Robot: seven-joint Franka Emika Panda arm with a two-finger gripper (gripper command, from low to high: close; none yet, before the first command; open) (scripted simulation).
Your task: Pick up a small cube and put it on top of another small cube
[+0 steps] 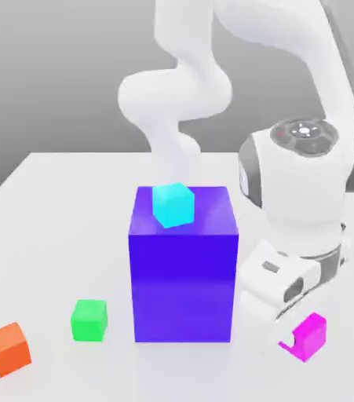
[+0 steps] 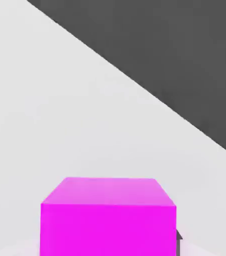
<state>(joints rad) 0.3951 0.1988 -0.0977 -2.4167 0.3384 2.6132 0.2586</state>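
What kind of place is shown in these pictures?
Probably a simulated tabletop test scene: a plain white table, flat-coloured blocks such as the blue block and green cube, and a featureless grey backdrop.

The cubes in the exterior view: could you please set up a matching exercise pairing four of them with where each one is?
Things:
1. cyan cube
2. green cube
3. orange cube
4. magenta cube

Places:
A. held in the pincer, on the exterior view's right of the blue block
B. on the table, nearest the exterior view's lower left corner
C. on top of the blue block
D. on the table, just to the exterior view's left of the blue block

Pairs: 1-C, 2-D, 3-B, 4-A
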